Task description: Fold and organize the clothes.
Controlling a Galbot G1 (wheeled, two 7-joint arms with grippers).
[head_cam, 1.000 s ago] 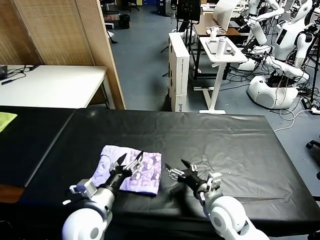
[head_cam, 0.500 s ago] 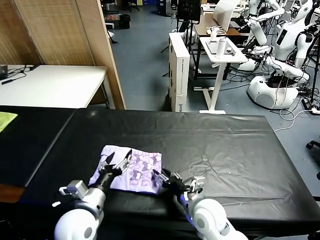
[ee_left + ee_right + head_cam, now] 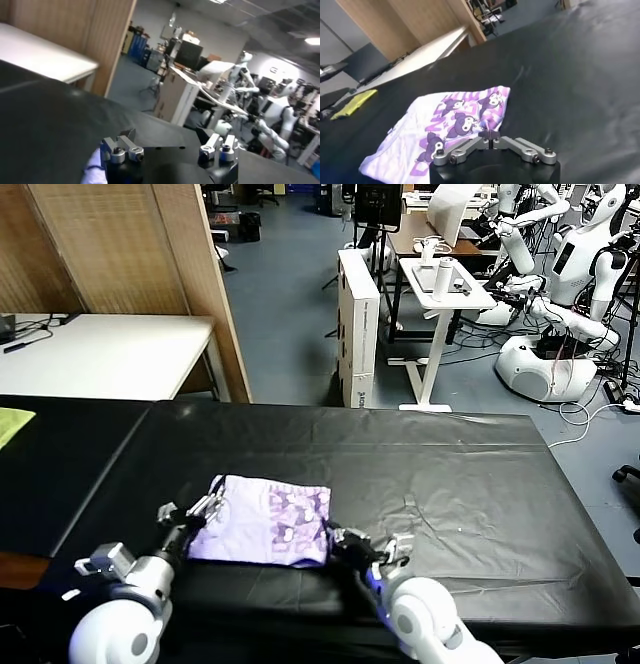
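right gripper, lower centre of the head view: jaws closed, tips pinching the near right edge of the folded lavender t-shirt. left gripper, lower left: jaws spread wide well above the shirt's left edge, holding nothing. the shirt lies on the black table, print upward. before you lift, lower the left gripper and close its pinch too, then raise both edges level so the fold stays square.

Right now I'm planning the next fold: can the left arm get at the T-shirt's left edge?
Probably yes: the left pincer is open well above the T-shirt left edge and has to come down to it, with nothing between on the black table.
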